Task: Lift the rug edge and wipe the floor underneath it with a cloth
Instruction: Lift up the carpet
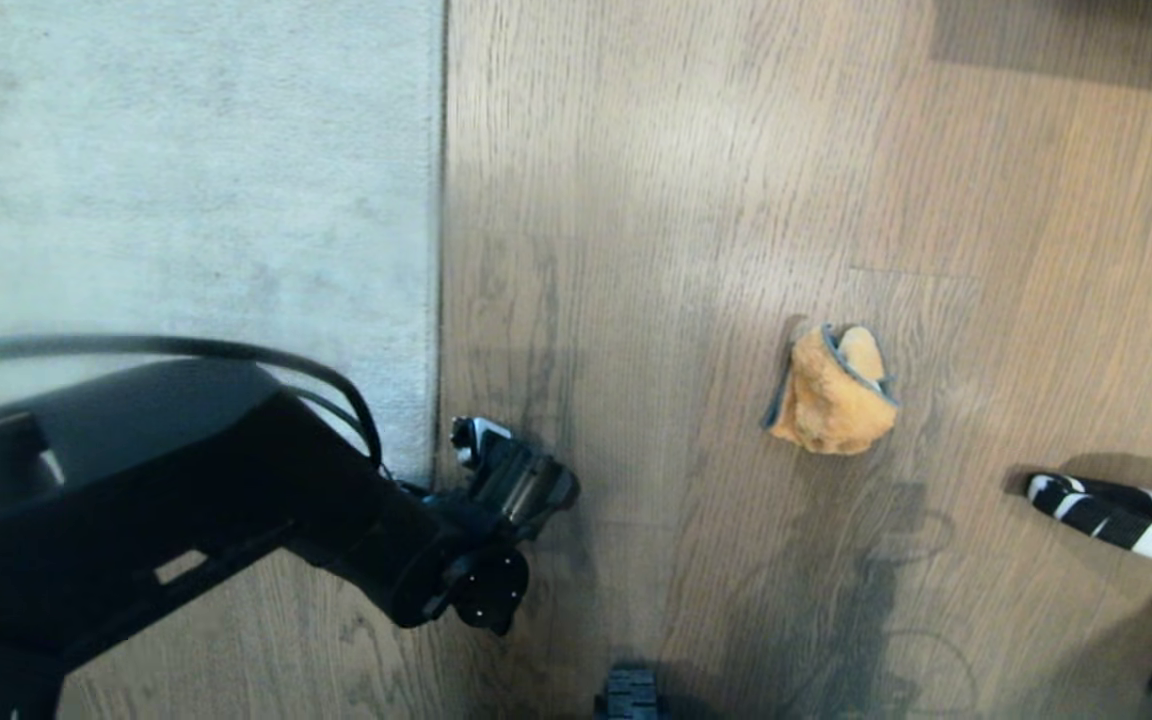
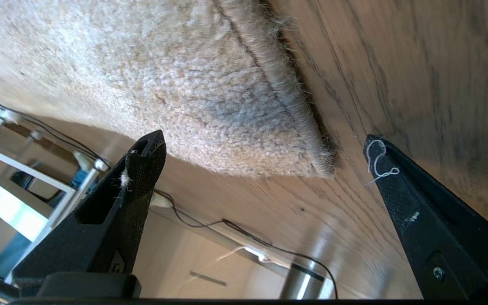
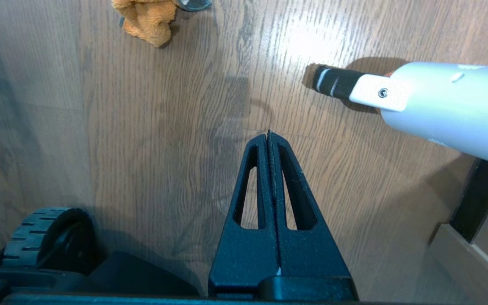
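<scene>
Rug edge (image 2: 286,127) lies flat on the floor (image 1: 696,180), its corner between the wide-open, empty fingers of the left gripper (image 2: 261,165). It looks soft, floppy but heavy; best pinch it at that thin corner. The cloth (image 1: 833,392) lies well apart.

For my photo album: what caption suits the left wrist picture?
Open left gripper lined up on the rug edge, which lies flat on the floor.

Left gripper (image 2: 265,159) spread wide, straddling rug edge (image 2: 295,127) corner on floor (image 2: 396,63).
</scene>
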Available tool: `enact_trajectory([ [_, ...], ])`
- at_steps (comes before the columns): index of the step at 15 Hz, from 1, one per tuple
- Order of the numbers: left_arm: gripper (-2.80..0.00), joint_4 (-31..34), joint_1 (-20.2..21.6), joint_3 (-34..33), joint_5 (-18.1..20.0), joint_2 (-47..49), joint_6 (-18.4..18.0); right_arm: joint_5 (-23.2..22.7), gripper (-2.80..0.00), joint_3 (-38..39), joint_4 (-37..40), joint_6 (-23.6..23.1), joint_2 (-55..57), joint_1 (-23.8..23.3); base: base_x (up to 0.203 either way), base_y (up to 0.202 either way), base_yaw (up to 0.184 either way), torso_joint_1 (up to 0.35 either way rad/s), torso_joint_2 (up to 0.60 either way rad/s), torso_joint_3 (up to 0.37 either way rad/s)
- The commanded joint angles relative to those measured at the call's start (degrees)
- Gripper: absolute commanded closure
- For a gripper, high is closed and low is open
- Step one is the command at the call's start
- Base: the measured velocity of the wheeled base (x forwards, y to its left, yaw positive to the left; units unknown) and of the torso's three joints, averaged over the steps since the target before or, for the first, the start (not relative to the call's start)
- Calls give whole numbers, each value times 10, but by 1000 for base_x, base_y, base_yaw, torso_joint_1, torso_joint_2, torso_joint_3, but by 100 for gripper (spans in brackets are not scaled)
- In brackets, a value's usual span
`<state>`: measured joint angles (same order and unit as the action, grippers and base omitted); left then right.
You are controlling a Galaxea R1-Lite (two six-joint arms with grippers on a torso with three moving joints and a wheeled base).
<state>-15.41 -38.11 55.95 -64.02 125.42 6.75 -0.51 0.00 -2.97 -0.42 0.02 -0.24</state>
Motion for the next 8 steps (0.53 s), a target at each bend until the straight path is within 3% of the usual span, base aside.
enact_trajectory([
  [1, -280, 5, 0, -4, -8, 2, -1, 0, 0, 0, -1, 0, 0, 0, 0, 0, 0, 0, 0, 0],
  [8, -280, 5, 5, -55, -12, -20, -2, 0, 0, 0, 0, 0, 0, -1, 0, 0, 0, 0, 0, 0],
])
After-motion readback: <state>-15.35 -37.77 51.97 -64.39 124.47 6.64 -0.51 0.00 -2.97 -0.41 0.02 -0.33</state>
